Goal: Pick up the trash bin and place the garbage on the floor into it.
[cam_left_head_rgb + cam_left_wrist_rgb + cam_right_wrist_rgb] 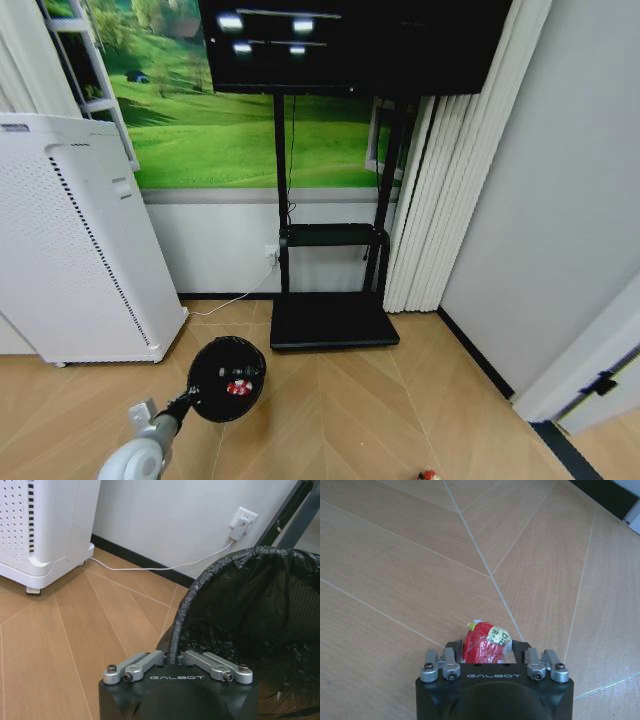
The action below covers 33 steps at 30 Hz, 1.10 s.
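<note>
From the head camera, the small round black trash bin point(227, 379), lined with a crinkled black plastic bag, is held by the left gripper point(190, 398) above the light tan chevron parquet floor point(350, 410), near the tall white perforated appliance point(75, 240). A red-and-white crumpled scrap point(238, 386) lies inside the bin. Another small red piece point(429, 476) sits at the picture's bottom edge. Beyond stands a black metal screen stand point(332, 322) with a flat base.

The left wrist camera shows the left gripper point(176, 658) with its silver fingers pinched together on the bin's bag-wrapped rim point(210, 580); a white cable point(160, 567) runs to a wall plug.

In the right wrist camera, the right gripper point(487, 652) has its jaws closing on a crumpled glossy red wrapper with a pale label point(487, 642), over the wooden boards.
</note>
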### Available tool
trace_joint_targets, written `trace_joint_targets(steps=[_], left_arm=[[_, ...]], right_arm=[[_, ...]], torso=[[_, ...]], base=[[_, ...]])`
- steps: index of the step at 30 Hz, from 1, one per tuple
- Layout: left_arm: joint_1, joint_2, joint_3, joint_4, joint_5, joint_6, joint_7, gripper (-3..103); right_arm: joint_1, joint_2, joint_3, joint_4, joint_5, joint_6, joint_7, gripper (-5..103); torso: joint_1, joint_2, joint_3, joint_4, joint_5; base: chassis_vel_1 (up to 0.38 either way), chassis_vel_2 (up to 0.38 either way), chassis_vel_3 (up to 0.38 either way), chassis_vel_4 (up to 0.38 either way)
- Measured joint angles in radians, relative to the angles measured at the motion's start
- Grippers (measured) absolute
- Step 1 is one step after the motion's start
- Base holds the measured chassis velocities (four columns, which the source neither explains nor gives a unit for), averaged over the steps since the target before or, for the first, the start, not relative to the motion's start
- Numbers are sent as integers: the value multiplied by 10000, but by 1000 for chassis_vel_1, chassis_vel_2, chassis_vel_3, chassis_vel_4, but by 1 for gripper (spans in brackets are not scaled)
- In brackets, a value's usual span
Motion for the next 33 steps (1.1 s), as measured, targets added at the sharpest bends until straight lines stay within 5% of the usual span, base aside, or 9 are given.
trace_joint_targets(steps=[11, 29, 33], left_arm=[[9, -27, -46, 22, 7, -30, -9, 0], [32, -61, -27, -30, 37, -34, -41, 0], [-18, -29, 160, 99, 136, -35, -46, 0]], right_arm=[[-141, 74, -1, 46, -61, 111, -86, 27], [-297, 134, -50, 305, -183, 232, -257, 27], [-310, 118, 38, 397, -1048, 921, -491, 27]], torso=[[0, 0, 0, 0, -1], [0, 0, 0, 0, 2], [0, 0, 0, 0, 2]], base=[[0, 0, 0, 0], [0, 0, 0, 0], [0, 0, 0, 0]])
